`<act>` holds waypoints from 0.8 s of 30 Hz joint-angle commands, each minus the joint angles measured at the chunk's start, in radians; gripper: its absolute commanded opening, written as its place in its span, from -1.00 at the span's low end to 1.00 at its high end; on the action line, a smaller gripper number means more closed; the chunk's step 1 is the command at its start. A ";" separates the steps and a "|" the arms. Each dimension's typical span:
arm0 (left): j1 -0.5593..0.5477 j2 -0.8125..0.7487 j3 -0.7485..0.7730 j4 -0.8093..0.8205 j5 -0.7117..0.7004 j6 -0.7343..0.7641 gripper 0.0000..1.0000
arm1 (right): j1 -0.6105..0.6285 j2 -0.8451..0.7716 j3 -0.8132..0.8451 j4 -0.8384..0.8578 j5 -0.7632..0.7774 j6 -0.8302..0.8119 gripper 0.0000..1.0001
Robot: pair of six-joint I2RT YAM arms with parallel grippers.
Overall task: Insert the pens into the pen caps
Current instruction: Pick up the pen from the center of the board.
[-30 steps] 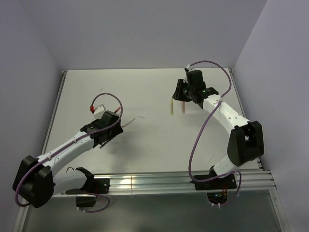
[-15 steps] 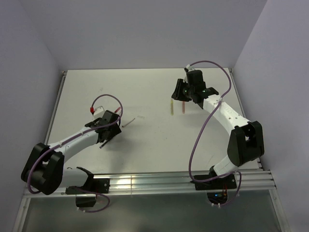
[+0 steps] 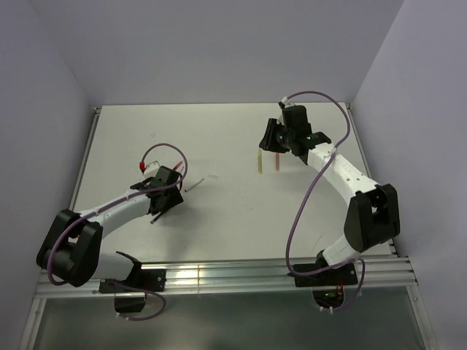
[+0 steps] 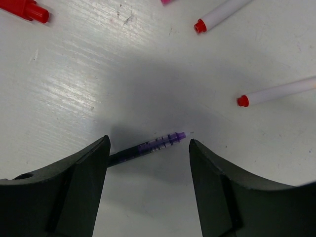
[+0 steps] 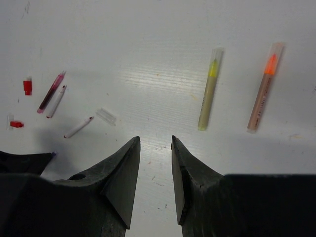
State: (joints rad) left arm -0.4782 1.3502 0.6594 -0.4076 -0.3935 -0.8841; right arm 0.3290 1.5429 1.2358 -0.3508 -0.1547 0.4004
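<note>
My left gripper (image 4: 149, 143) is open just above the table, its fingers on either side of a dark pen with a purple tip (image 4: 148, 146) and apart from it. Two white pens with red tips (image 4: 222, 14) (image 4: 276, 93) and a red pen cap (image 4: 24, 9) lie beyond. My right gripper (image 5: 155, 139) is open by a narrow gap with nothing in it, hovering at the back right (image 3: 271, 138). Ahead of it lie a yellow pen (image 5: 210, 91) and an orange pen (image 5: 265, 89), side by side, each inside a clear cap.
A loose clear cap (image 5: 106, 116), a white pen (image 5: 78, 127), a dark red pen (image 5: 51, 92) and two small red caps (image 5: 27, 86) (image 5: 16, 124) lie scattered mid-table. The left arm's purple cable with its red plug (image 3: 140, 166) loops beside the left gripper (image 3: 166, 195).
The left arm has folded lower toward the table while its gripper stayed over the dark pen. The right arm has not moved.
</note>
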 commanded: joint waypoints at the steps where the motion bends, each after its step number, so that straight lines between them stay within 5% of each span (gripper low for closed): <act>1: 0.004 0.007 0.020 0.018 0.010 0.020 0.40 | 0.008 -0.047 -0.004 0.041 -0.014 0.002 -0.21; 24: 0.003 0.033 0.005 0.023 0.054 0.010 0.35 | 0.008 -0.050 -0.002 0.041 -0.028 0.003 -0.24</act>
State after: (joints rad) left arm -0.4782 1.3724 0.6594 -0.4068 -0.3561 -0.8772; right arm 0.3298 1.5391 1.2358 -0.3504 -0.1787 0.4023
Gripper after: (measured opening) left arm 0.677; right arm 0.380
